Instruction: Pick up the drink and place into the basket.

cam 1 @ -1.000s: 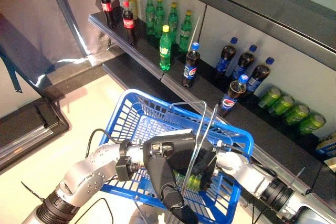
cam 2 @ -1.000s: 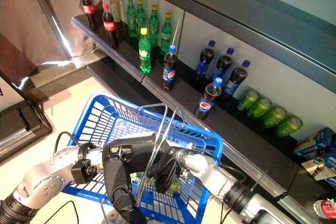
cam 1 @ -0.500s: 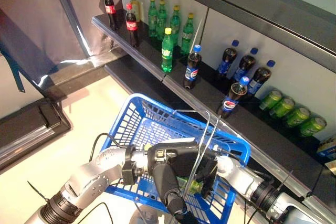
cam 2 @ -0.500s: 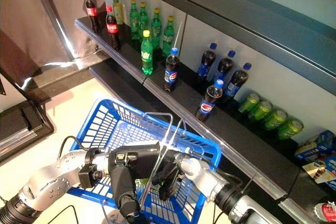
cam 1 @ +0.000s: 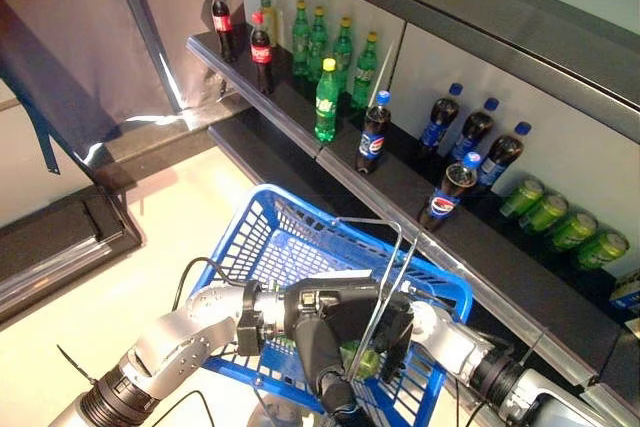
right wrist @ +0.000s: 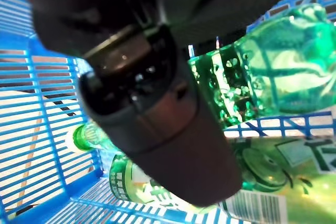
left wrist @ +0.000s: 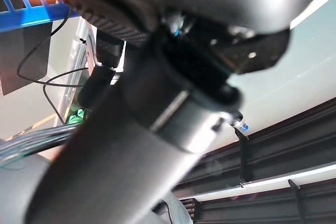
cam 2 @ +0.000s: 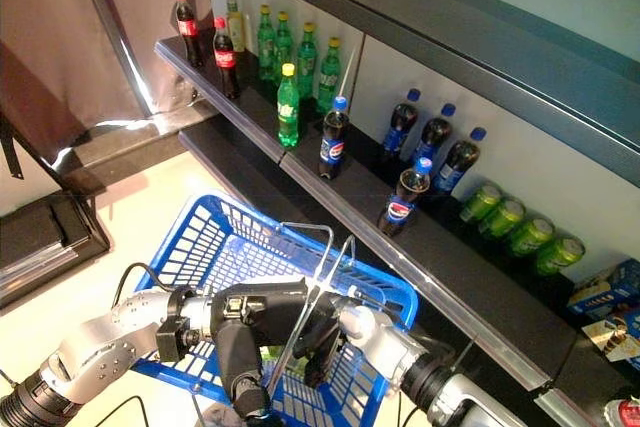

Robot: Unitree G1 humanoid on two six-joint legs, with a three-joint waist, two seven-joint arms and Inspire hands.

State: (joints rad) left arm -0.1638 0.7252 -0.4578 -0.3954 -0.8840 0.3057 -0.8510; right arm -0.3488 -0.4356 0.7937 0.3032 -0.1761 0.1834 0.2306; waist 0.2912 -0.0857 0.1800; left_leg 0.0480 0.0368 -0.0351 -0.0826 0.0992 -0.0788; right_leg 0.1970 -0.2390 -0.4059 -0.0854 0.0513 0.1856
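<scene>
You are looking at one blue basket (cam 1: 262,237) with two wire handles (cam 1: 385,257). On the shelf (cam 1: 285,122) you are seeing two red-capped cola bottles (cam 1: 259,48), one pale yellowish bottle behind them, four green bottles with yellow caps (cam 1: 340,42) in a row, and one green bottle with a yellow cap (cam 1: 325,99). Five blue-capped dark cola bottles (cam 1: 373,134) are standing further along. Four green cans (cam 1: 560,229) are lying side by side. Inside the basket you are seeing at least two green bottles (right wrist: 273,72). One yellowish container is sitting on the top shelf.
</scene>
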